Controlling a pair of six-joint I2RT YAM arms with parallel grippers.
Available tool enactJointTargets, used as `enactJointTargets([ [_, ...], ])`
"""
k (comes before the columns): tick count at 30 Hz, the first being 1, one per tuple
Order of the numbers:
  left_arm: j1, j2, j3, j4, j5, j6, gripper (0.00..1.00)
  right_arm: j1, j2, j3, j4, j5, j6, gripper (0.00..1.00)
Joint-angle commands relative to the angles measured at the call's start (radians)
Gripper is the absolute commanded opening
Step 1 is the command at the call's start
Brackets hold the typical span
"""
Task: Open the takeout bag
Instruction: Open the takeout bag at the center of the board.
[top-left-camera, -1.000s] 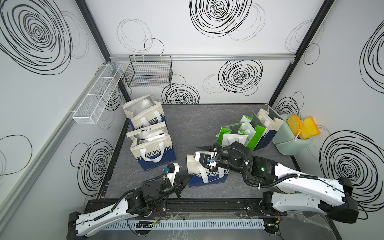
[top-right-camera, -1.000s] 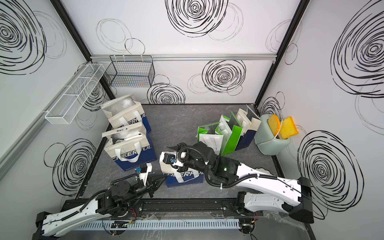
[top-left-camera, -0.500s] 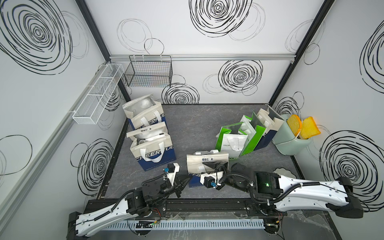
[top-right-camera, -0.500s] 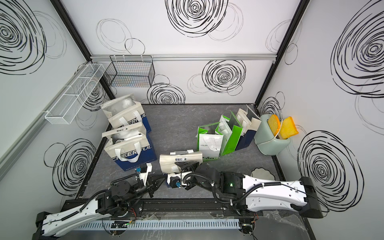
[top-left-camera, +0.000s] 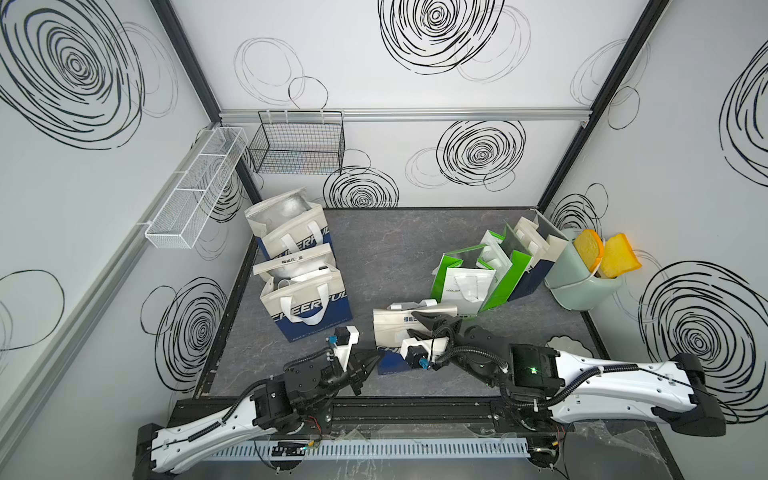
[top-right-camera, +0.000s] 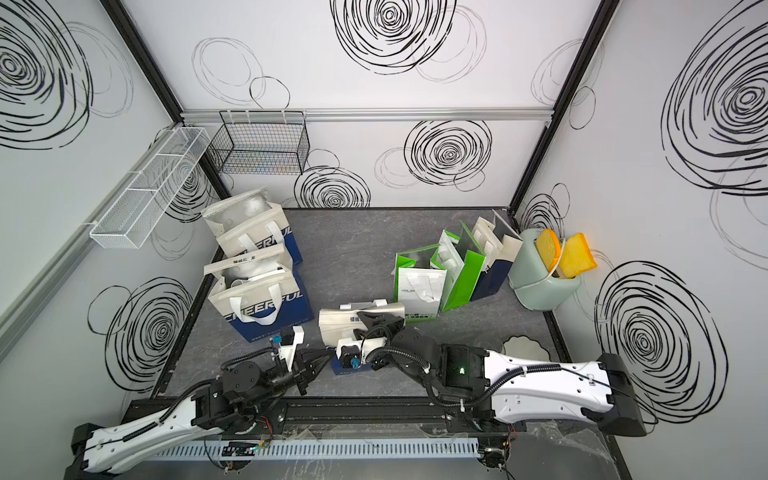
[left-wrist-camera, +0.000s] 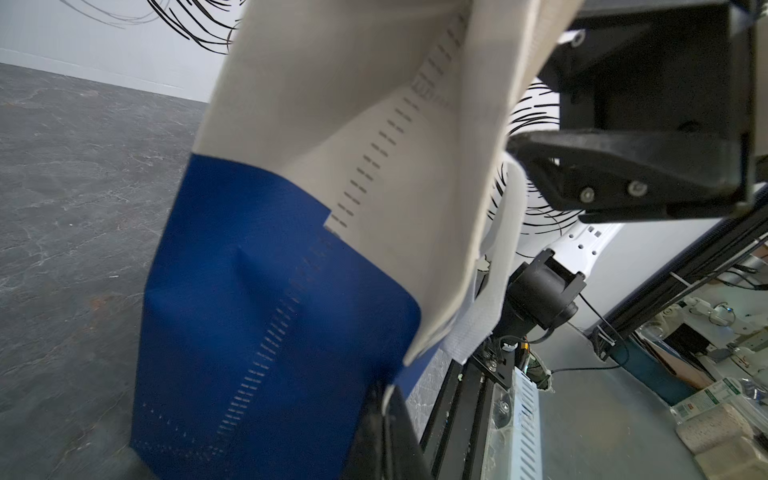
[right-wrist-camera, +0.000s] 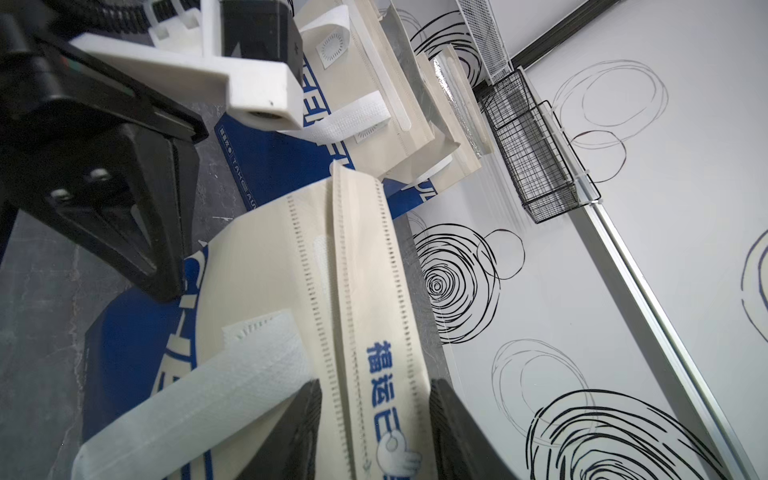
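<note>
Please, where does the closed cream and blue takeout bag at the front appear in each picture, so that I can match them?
In a top view: the takeout bag stands low, near the middle.
In a top view: the bag is in the same place.
Left wrist: it fills the middle.
Right wrist: its folded top lies in the middle.
Shared landmark: the black fingers of the right arm, at the bag's top.

The takeout bag, cream above and blue below with white strap handles, is standing on the worktop just in front of the green-and-white bag. Its top, printed with blue characters, is lying folded flat and shut.
</note>
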Motion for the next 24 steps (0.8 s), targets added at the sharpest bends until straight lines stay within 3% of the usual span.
enactJointTargets([
  [1, -0.003, -0.005, -0.003, 0.016, -0.008, -0.016, 0.00, 0.007, 0.014, -0.010, 0.054, 0.050, -0.034, 0.44],
  [9, -0.001, -0.008, -0.003, 0.014, -0.008, -0.016, 0.00, 0.006, 0.041, 0.003, 0.082, 0.073, -0.069, 0.34],
  [22, -0.002, -0.008, -0.003, 0.016, -0.013, -0.015, 0.00, 0.005, 0.046, 0.011, 0.091, 0.091, -0.070, 0.00],
  [24, -0.003, -0.008, -0.001, 0.014, -0.016, -0.015, 0.00, 0.003, 0.044, 0.019, 0.083, 0.075, -0.052, 0.00],
])
